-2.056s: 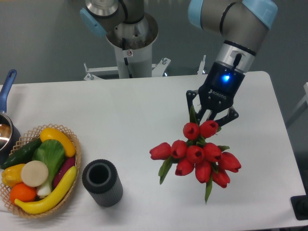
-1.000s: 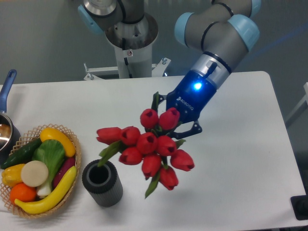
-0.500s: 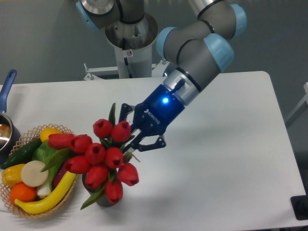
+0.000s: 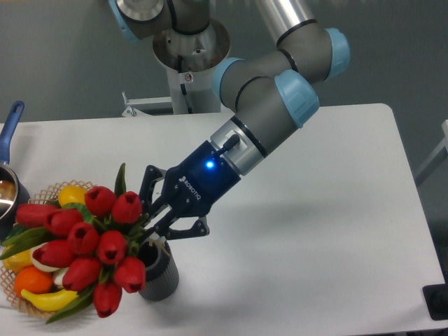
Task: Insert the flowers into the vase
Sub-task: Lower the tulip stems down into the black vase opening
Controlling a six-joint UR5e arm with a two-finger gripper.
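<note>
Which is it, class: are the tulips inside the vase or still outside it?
Cannot tell. The tulips, held by the claw, partly hide the mouth of the vase.

Matt ribbed vase [image 4: 162,278], glossy plastic-looking flowers [image 4: 84,248], smooth table [image 4: 329,231]

flowers [image 4: 87,245] over basket [image 4: 14,305] | vase [image 4: 159,274] right of basket

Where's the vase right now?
The vase stands near the table's front edge at lower left, just right of the wicker basket, partly hidden under the flowers that the end effector holds.
</note>
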